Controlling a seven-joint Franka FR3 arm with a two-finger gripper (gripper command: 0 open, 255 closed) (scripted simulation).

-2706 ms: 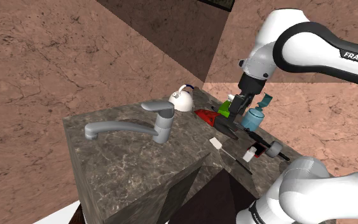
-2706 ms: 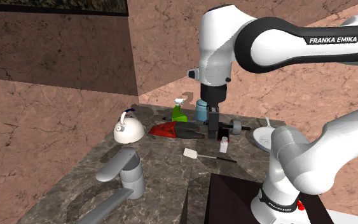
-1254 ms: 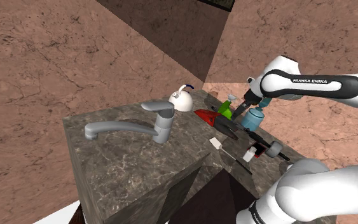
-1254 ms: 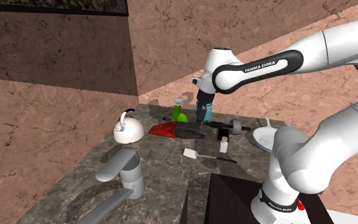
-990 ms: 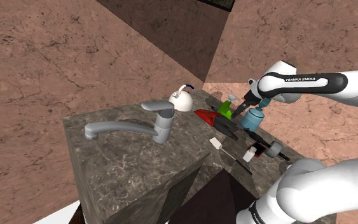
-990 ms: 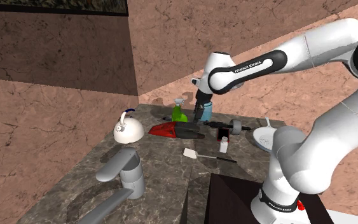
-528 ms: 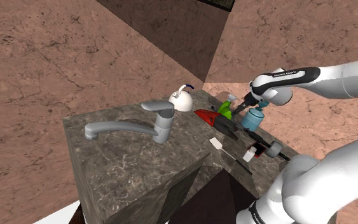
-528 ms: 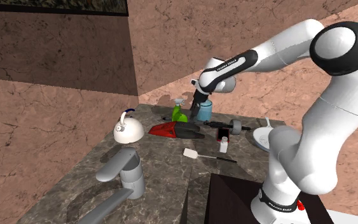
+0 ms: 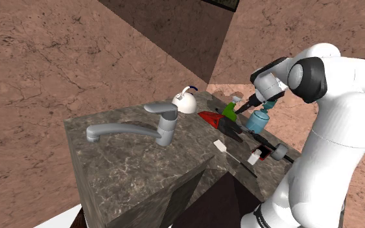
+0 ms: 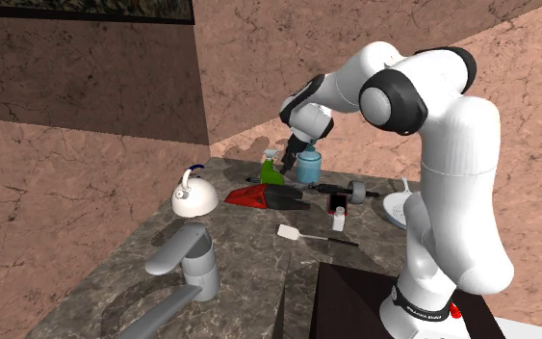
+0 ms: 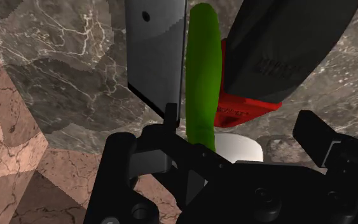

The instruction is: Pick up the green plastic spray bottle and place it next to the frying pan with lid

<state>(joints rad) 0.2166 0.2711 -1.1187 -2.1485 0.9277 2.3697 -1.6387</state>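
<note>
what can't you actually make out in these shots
- frying pan with lid: second exterior view, the arm covers its right side.
- green spray bottle: wrist view, one end sits behind the gripper body.
- blue bottle: shoulder view, the arm overlaps its top.

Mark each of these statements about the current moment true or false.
1. The green spray bottle is on the countertop. True.
2. The gripper is shut on nothing. False: its fingers stand apart, with the green spray bottle between them.
3. A blue container stands beside the green spray bottle. True.
4. The white kettle hangs from the gripper. False: it sits on the countertop, away from the gripper.
</note>
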